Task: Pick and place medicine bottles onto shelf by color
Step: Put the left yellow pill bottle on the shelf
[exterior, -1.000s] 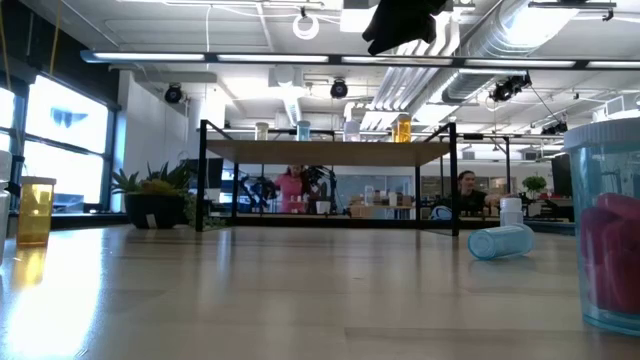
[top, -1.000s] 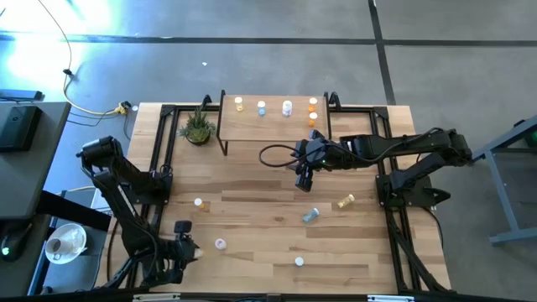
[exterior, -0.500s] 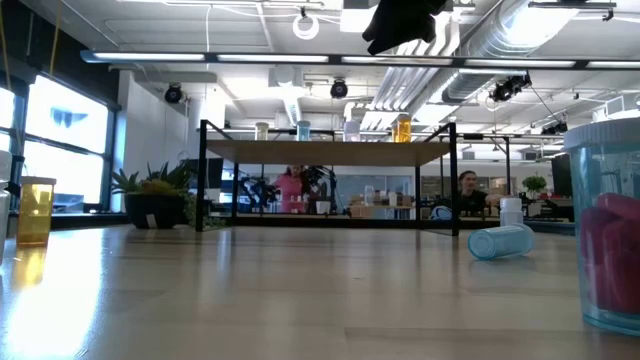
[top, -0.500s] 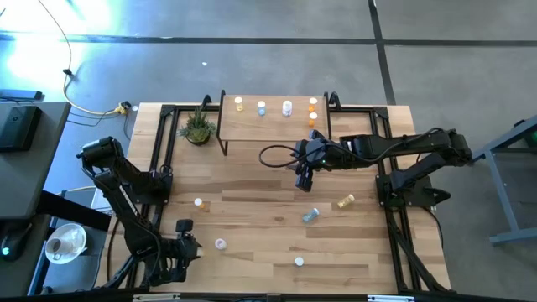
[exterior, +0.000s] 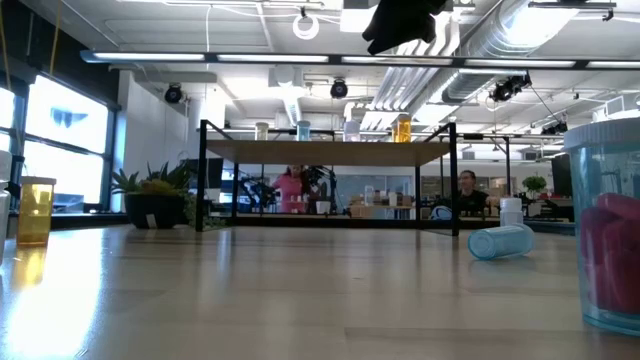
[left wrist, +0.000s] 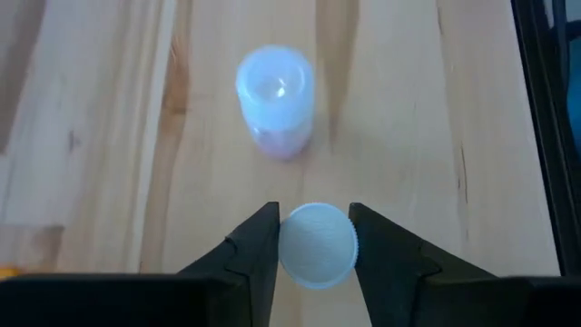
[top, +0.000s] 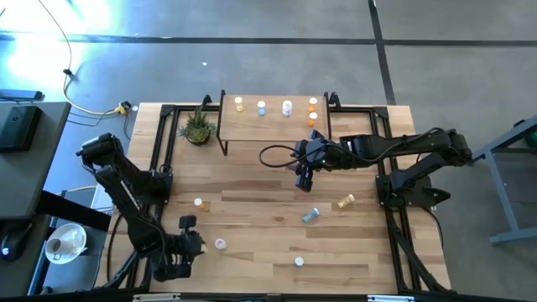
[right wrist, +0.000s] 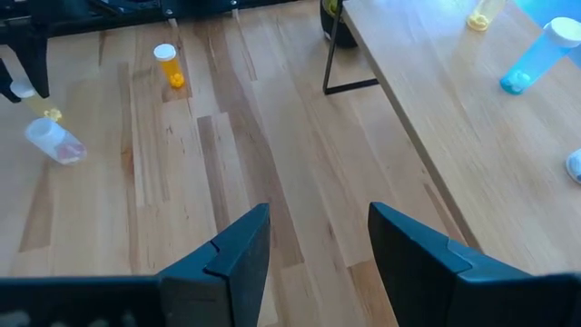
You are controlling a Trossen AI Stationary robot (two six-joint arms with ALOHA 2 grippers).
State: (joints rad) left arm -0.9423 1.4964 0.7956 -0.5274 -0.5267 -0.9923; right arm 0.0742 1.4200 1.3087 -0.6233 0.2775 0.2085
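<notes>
My left gripper (left wrist: 316,238) is at the table's near left (top: 191,245), shut on a small bottle whose white cap (left wrist: 316,247) faces the wrist camera. A bit of yellow body (right wrist: 52,114) shows below the cap in the right wrist view. A pale pink bottle (left wrist: 275,100) stands upright just beyond it. My right gripper (right wrist: 318,227) hangs open above mid-table (top: 304,178), in front of the shelf (top: 268,127). Several bottles stand along the shelf's far edge (top: 261,107). More bottles stand or lie on the table. My left gripper pinches the bottle's white cap (left wrist: 289,252) between its two fingers, one on each side of the rim. The fingers slant down at it from above. The cap hides the body from the wrist camera. I cannot tell whether the bottle's base is on the table.
A yellow bottle (top: 199,202) stands on the table's left half. A teal bottle (top: 310,216) and a yellow one (top: 345,202) lie at the right. A white-capped one (top: 299,261) stands near the front edge. A potted plant (top: 197,127) sits left of the shelf.
My left gripper has moved a little toward the table's right edge, closer to the pale pink bottle. The right arm and the loose bottles have kept still.
</notes>
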